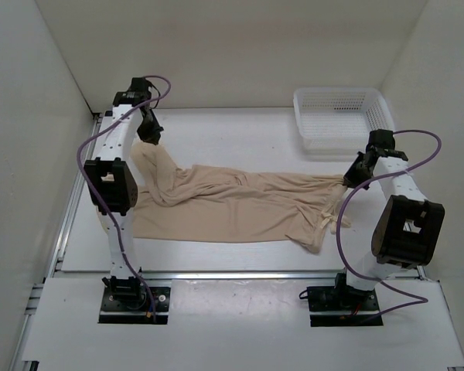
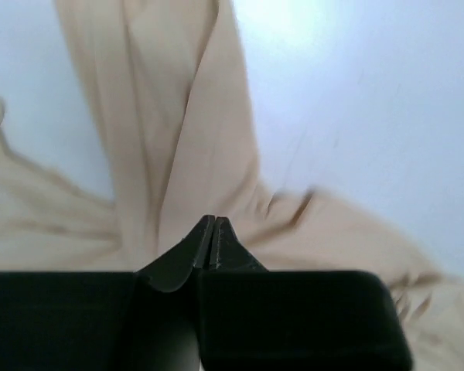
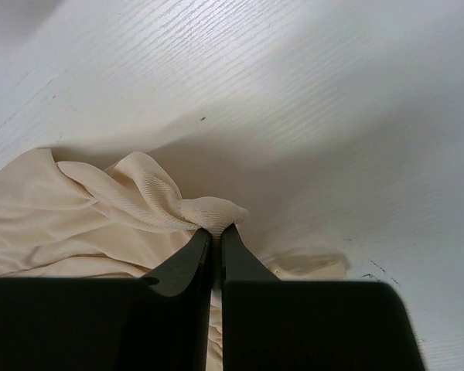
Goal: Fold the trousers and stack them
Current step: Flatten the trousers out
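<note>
**Only the right end of the trousers gripped, first fold about to start**

The trousers (image 1: 232,205) lay stretched across the table (image 1: 240,131), one end by the left arm and the other just short of the white basket (image 1: 336,116). The left gripper (image 1: 149,133) was closed and empty above the left end, which lay on the table. The right gripper (image 1: 354,176) was pinched tight on a bunched fold at the right end, held up off the table. The next move would likely call for the left gripper to open and grip the left end while the right one holds still.
</note>
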`<state>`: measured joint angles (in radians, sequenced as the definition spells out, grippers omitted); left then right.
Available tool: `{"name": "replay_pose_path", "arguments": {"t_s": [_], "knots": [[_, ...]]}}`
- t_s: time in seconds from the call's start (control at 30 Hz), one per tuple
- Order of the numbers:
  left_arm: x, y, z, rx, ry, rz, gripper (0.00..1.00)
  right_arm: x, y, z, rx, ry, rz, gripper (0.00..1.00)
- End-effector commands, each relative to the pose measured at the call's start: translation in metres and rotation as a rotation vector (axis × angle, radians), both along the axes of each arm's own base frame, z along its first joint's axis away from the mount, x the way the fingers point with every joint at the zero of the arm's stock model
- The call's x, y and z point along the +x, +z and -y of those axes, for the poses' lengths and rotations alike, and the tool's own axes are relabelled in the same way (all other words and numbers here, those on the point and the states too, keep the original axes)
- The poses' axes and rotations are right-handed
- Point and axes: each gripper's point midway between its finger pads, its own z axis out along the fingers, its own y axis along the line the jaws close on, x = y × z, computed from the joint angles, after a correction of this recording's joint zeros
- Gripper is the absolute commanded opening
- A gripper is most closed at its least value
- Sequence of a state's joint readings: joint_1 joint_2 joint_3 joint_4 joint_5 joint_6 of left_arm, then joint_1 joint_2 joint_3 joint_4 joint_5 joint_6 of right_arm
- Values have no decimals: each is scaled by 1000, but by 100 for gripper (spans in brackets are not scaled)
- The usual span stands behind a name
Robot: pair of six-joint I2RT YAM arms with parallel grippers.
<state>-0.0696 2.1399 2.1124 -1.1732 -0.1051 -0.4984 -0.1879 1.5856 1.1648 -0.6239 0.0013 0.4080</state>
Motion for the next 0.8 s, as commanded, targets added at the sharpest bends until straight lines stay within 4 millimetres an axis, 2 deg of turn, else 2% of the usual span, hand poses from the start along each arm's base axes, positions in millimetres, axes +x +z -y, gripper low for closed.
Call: {"name": "replay_pose_path", "arguments": {"t_s": [0.0,0.03,0.07,0.2,0.33,0.47,0.5,0.6,0.67,0.7,0.73,0.77], "knots": [[17,-18,-3,34,-1,-45,10,-3,1,2,-11,10,2,0],[32,-11,-4,9,12,-7,13,-3,1,2,-11,10,2,0],[36,-34,-1,-4,5,-50,21,-4,-2,2,-13,18,-7,0],[52,-62,-6,-77,43,-59,51,-4,-5,2,-11,18,-18,0],[59,-77,-7,-100,54,-56,54,-2,-13,3,-7,18,-40,0],[61,-81,-5,-110,50,-57,40,0,-17,3,-4,18,-52,0],[63,-79,-5,-110,50,-48,33,0,-17,3,-4,18,-52,0],[66,-69,-16,-107,60,-24,29,0,-20,3,-2,18,-61,0],[64,-59,-34,-102,110,-7,36,2,-19,2,4,22,-51,0],[68,-54,-34,-106,117,21,40,2,-19,2,4,22,-51,0],[71,-41,-41,-107,128,60,44,2,-19,2,4,22,-51,0],[73,-45,-41,-107,128,63,57,2,-19,0,12,26,-49,0]]}}
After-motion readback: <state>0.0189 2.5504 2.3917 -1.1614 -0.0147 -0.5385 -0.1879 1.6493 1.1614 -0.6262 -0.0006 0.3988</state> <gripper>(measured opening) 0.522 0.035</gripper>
